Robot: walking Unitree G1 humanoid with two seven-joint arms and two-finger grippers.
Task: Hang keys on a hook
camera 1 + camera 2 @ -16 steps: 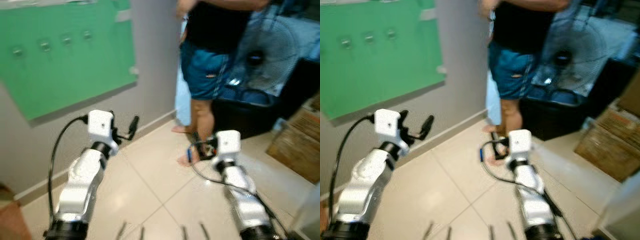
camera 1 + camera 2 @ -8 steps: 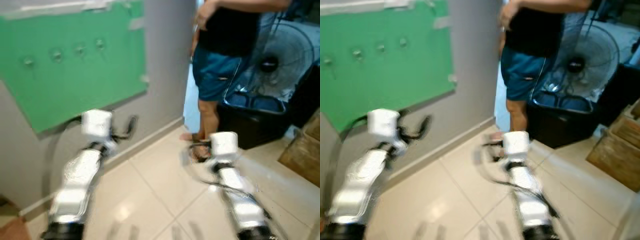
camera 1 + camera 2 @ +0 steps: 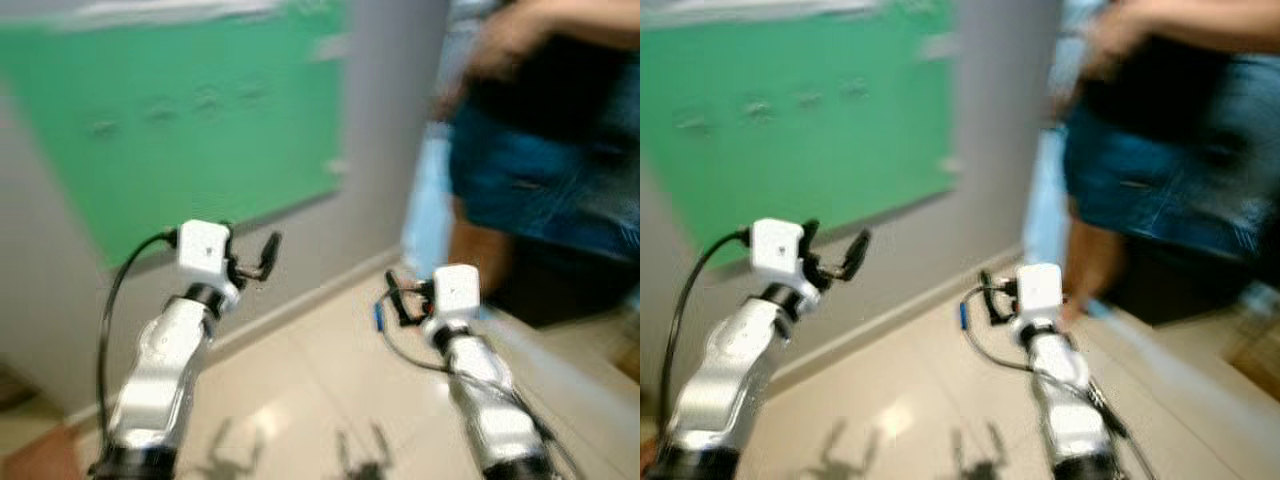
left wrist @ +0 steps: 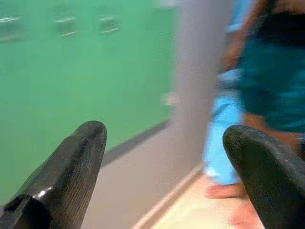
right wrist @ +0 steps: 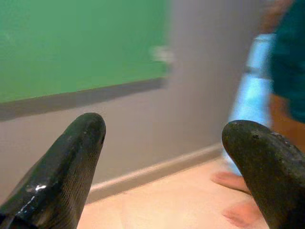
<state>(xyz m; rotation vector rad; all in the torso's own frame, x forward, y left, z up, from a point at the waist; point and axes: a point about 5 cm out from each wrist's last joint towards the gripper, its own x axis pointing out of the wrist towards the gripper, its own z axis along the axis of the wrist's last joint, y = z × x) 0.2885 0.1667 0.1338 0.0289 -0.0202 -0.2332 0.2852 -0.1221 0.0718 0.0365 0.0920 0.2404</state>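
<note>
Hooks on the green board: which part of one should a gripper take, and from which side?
Probably grip the small piece that sticks out from the green board's face, coming straight from the front, since the hooks sit in a row on that upright face. Their exact shape is too blurred to tell. The open left gripper faces them.

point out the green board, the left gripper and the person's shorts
green board [image 3: 200, 150], left eye view, its middle
left gripper [image 3: 255, 262], left eye view, between the fingertips
person's shorts [image 3: 1160, 195], right eye view, the front
</note>
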